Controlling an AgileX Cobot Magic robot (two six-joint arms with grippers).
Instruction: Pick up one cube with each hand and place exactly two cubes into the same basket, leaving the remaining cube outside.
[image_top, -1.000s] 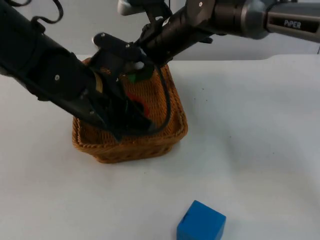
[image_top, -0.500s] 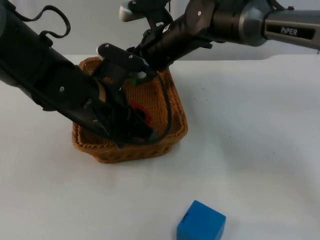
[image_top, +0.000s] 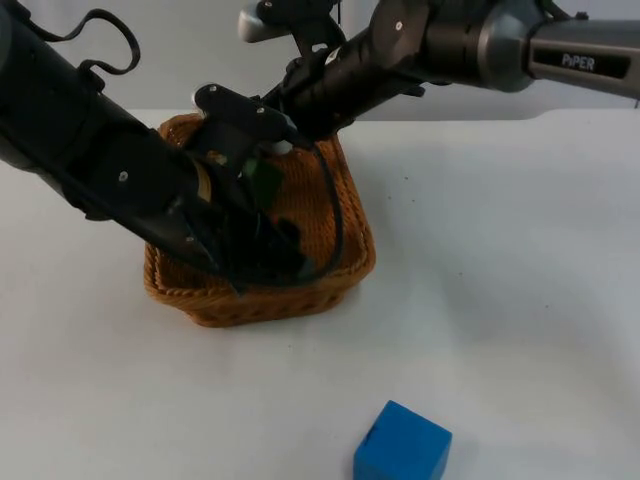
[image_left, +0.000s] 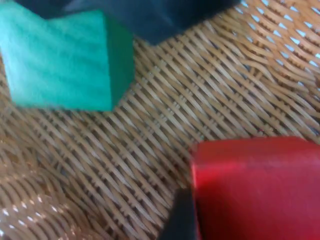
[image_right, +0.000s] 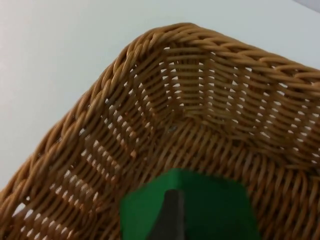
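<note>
Two cubes lie on the basket (image_top: 345, 262) floor: green cube (image_left: 65, 62) and red cube (image_left: 257, 187), apart, each turning a face upward. Left claw (image_top: 262, 240) and right claw (image_top: 285, 125) reach inside; their grip cannot be told. The blue cube (image_top: 402, 444) sits on the bench (image_top: 520, 300).

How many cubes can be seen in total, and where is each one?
3. The green cube and the red cube are inside the wicker basket; the blue cube stands on the white table.
</note>
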